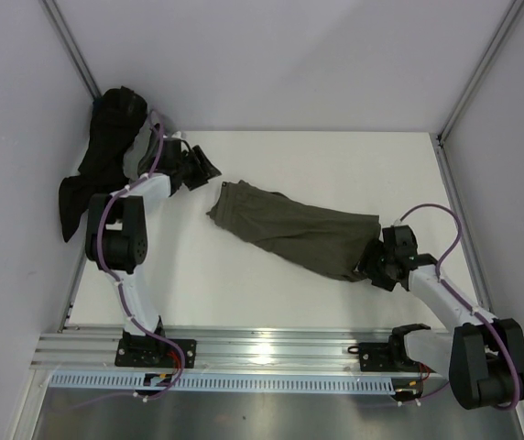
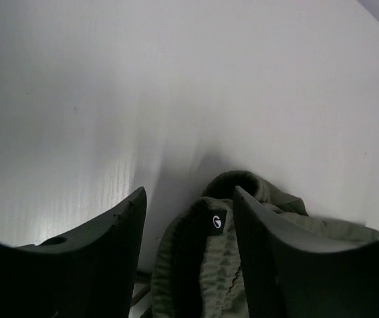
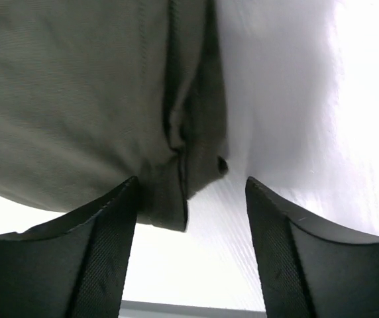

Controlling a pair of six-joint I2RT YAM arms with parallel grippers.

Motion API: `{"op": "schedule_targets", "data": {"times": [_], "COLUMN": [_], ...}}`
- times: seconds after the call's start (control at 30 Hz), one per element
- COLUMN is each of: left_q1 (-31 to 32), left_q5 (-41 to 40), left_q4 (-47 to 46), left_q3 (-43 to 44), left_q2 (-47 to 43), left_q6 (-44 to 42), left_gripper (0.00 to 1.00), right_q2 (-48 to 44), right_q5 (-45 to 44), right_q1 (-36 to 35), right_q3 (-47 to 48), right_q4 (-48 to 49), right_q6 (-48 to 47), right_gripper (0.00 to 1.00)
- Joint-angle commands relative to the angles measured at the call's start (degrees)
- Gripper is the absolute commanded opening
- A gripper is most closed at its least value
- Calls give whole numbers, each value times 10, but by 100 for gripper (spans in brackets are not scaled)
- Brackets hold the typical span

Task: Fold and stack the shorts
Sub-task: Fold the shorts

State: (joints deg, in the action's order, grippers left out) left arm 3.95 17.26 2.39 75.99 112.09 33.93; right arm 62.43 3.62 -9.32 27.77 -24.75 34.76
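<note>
Across the table (image 1: 335,174) the shorts (image 1: 294,229) lie stretched diagonally — left gripper (image 1: 203,170) at the waistband (image 2: 224,265), right gripper (image 1: 372,264) at a hem (image 3: 169,205), both jaws open, so I can pinch opposite ends to fold.

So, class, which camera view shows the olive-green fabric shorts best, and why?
The top external view: the olive-green fabric shorts lie whole on the white table. The left wrist view shows only their gathered, labelled end. The right wrist view shows only a stitched hem and some cloth.
</note>
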Motion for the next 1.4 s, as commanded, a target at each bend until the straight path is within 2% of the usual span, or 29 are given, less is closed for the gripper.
{"op": "schedule_targets", "data": {"times": [0.0,0.17,0.3,0.43,0.57,0.6,0.7,0.97,1.1,1.37], "left_q1": [-1,-2,-2,-1,-1,0,0,1,2,24], "left_q5": [16,1,-14,-17,13,29,70,130,115,74], "left_q4": [11,16,28,8,-36,-84,-149,-263,-250,-212], "left_q3": [-6,-71,-130,-213,-267,-290,-328,-349,-330,-317], "left_q2": [-26,-85,-129,-195,-237,-242,-249,-212,-184,-175], "left_q6": [-10,-12,-7,-6,-21,-29,-43,-46,-55,-76], "left_gripper": [59,72,76,79,79,79,79,80,80,79], "right_q2": [-13,-14,-8,25,85,96,147,292,379,447], "right_q5": [-29,-60,-62,-69,-21,-4,8,6,11,28], "right_q1": [-3,-3,-20,-74,-103,-108,-137,-205,-227,-235], "right_q3": [34,92,140,199,214,216,237,330,381,421], "right_q4": [-34,-71,-77,-72,-17,9,50,91,109,148], "right_q6": [2,-14,-16,-15,-26,-29,-30,-26,-30,-15], "right_gripper": [68,69,68,68,68,68,68,66,65,64]}}
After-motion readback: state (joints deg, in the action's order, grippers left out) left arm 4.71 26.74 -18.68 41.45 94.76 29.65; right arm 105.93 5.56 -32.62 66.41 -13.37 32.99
